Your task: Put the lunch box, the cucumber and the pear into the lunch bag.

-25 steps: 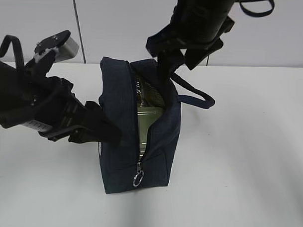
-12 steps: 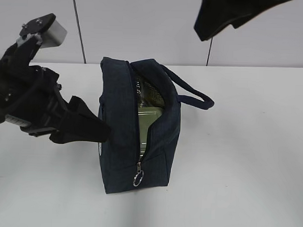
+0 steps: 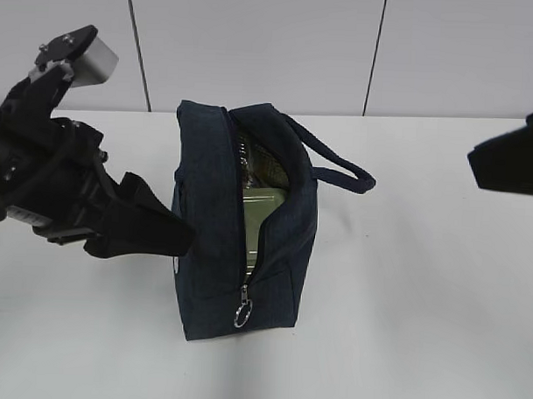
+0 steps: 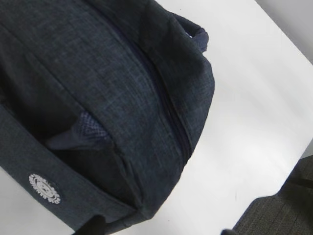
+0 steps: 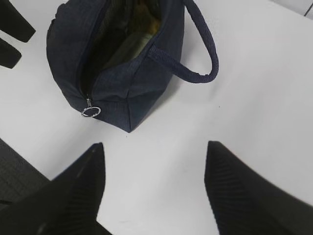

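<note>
The navy lunch bag [image 3: 213, 224] stands mid-table with its top zipper open and its ring pull [image 3: 243, 314] at the near end. The sage-green lunch box lid [image 3: 264, 208] shows inside it. A dark green shape behind the lid [image 3: 260, 169] looks like the cucumber. The pear is not clearly visible. My left gripper [image 3: 156, 232] is open, just left of the bag's side [image 4: 98, 73] and apart from it. My right gripper [image 5: 154, 161] is open and empty above bare table near the bag's zipper end [image 5: 122, 73]; it shows at the right edge [image 3: 513, 160].
The bag's loop handle [image 3: 342, 174] sticks out to the right above the white table [image 3: 421, 284]. A grey wall stands behind the table. Dark floor shows past the table edge [image 4: 283, 205].
My right gripper has risen from the bag's opening and swung away to the right edge. My left gripper drew back a little from the bag's side, then held still.
</note>
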{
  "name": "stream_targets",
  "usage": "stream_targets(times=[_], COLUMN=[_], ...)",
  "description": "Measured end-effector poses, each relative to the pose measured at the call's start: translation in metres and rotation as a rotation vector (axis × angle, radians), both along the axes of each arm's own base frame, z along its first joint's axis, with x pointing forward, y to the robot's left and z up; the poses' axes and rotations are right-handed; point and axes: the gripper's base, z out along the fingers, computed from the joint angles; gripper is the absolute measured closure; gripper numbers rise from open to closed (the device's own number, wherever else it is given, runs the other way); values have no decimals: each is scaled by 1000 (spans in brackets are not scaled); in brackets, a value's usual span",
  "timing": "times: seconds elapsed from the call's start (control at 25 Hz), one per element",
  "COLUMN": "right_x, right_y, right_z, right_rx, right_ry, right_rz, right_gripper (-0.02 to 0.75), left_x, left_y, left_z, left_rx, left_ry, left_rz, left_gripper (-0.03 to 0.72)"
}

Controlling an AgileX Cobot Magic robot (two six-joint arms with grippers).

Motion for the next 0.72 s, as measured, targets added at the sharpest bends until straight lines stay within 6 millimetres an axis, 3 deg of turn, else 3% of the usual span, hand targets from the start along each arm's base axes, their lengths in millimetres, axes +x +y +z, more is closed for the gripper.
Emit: stream_targets(times=[0.16, 0.4, 0.56, 0.72], right_x=[-13, -10, -8, -2], right_y=[-8, -5, -8, -6], right_z=[-43, -100, -125, -137], right_rx=[47, 200, 238, 230], right_ry=[-63, -144, -217, -220], right_rz=[-10, -68, -102, -113], right_gripper=[243, 243, 243, 243], left_x=[0, 5, 8, 11], left_y=[0, 0, -1, 0], left_z=[0, 2, 4, 5], left_rx=[-6, -23, -44, -46], left_ry=[2, -37, -47, -75], left_rz=[3, 51, 79, 106], left_gripper=[275, 275, 275, 275])
